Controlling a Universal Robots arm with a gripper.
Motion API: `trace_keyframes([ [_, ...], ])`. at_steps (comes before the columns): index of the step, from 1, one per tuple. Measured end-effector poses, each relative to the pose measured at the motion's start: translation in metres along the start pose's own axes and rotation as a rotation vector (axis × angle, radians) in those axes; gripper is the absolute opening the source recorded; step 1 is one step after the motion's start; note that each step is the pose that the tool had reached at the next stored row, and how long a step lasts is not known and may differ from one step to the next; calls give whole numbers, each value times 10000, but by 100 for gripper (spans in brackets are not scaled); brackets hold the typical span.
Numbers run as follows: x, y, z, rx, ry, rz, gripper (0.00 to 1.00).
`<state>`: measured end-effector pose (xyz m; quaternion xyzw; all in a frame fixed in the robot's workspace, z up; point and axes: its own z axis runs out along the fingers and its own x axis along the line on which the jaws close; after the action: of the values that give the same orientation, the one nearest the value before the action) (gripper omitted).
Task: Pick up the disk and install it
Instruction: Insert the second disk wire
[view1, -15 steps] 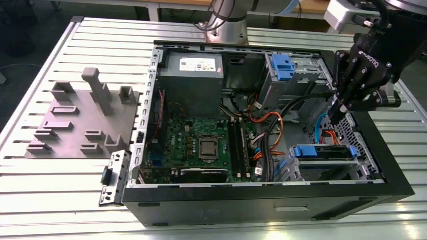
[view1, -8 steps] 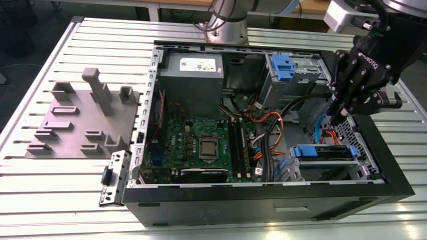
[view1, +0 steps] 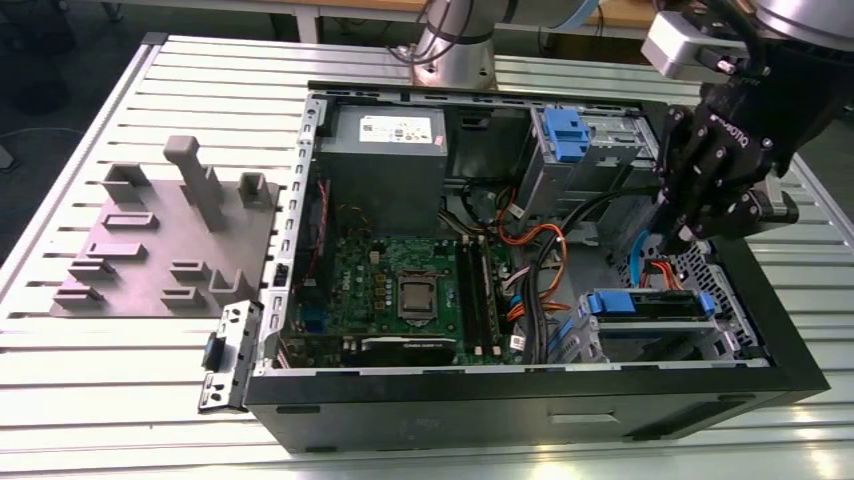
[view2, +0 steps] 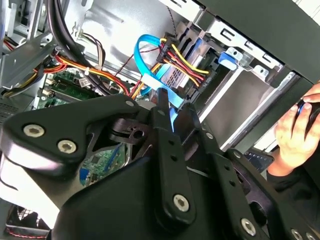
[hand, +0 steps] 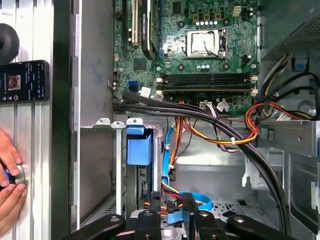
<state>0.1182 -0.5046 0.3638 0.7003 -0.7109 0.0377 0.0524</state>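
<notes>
The disk (view1: 650, 303), grey with blue rails, sits in the drive cage at the front corner of the open computer case (view1: 534, 400), on the exterior view's right. In the second wrist view the disk (view2: 176, 75) has a blue data cable (view2: 145, 50) and red, yellow and black power wires plugged into it. My gripper (view1: 687, 240) hangs just above and behind the cage, pointing down into the case. In both wrist views the gripper (view2: 174, 107) (hand: 170, 215) is over the blue cable, beside the cage's blue tab (hand: 139, 148).
The motherboard (view1: 400, 290), power supply (view1: 387, 150) and an upper bay with a blue tab (view1: 567, 135) fill the case. Thick black and orange cables (hand: 215, 125) cross near the cage. A grey fixture plate (view1: 160, 240) lies beside the case. A person's hands (hand: 10, 175) and a phone (hand: 25, 81) are outside.
</notes>
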Motion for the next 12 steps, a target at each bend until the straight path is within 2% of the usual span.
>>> trace_keyframes([
  [4,-5,-2,35,1,1,0,30],
  [5,-5,-3,38,0,2,0,24],
  [6,-5,-3,41,0,2,0,24],
  [7,-1,-3,44,0,1,0,17],
  [12,70,-4,82,4,-6,-29,16],
])
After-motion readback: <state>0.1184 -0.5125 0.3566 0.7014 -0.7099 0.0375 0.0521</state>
